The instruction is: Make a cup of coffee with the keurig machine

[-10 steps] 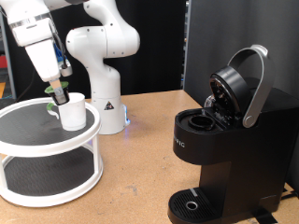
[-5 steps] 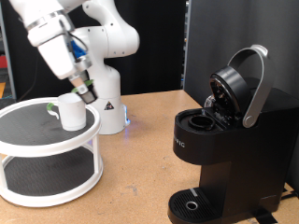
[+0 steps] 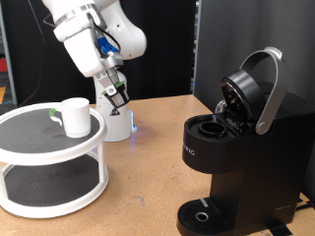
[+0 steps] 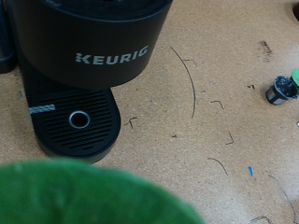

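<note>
Pincer (image 3: 121,99) now away from cup (image 3: 76,115)

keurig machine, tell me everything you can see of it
The keurig machine is a boxy matte black coffee maker standing upright on the wooden table at the exterior view's right. Its hinged top is tilted open, silver-grey curved handle raised, leaving the pod chamber exposed. White KEURIG lettering marks the front. The slotted drip tray at its base holds no mug. Nothing touches it except the table.
</note>
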